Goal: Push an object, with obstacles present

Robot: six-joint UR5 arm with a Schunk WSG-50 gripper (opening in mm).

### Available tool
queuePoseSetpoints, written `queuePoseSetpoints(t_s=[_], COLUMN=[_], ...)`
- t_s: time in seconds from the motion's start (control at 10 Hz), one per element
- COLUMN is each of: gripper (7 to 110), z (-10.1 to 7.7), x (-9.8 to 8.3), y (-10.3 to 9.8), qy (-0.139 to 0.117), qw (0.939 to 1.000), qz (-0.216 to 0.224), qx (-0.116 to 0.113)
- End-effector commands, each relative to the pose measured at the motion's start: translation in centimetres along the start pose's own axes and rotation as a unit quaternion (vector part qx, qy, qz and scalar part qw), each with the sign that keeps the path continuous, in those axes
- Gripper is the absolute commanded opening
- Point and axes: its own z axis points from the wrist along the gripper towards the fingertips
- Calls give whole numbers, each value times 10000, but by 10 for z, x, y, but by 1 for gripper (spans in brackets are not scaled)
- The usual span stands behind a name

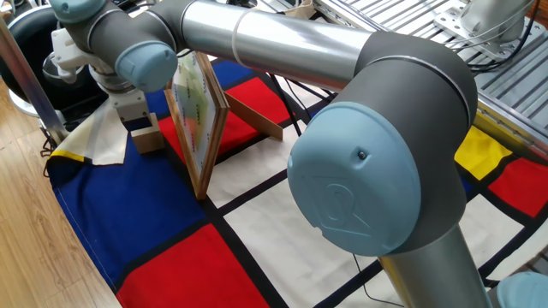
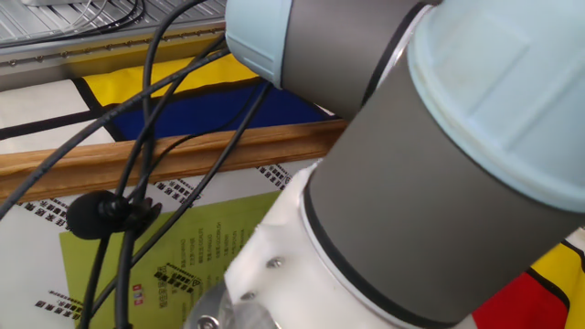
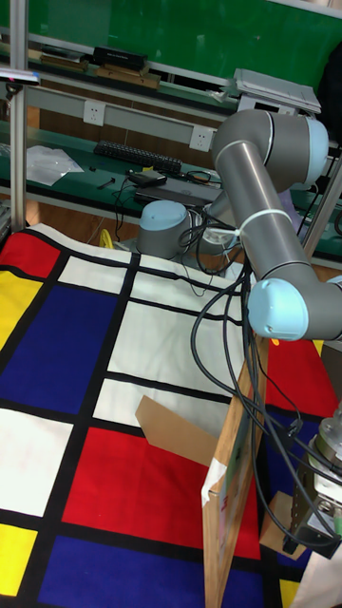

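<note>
Where end effector [image 1: 137,117] descends, cube [image 1: 146,137] (tan) beside picture frame [image 1: 195,120].

Wooden floor [image 1: 34,231], green wall [image 3: 171,28]

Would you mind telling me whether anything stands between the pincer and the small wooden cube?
Nothing visible does: the pincer sits directly on the cube. The picture frame stands close beside it.

Small black print and QR-like squares are seen on the picture frame's green-and-yellow panel [image 2: 183,265], lower left of the other fixed view, but nothing can be read.
</note>
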Motion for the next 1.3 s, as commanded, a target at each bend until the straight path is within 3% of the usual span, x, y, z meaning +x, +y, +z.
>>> queuePoseSetpoints(t_s=[0.0, 1.2], gripper=[7, 7], z=[0, -5], x=[0, 2], y=[13, 52], qy=[17, 114], qw=[9998, 9973], qz=[66, 17], qx=[-163, -723])
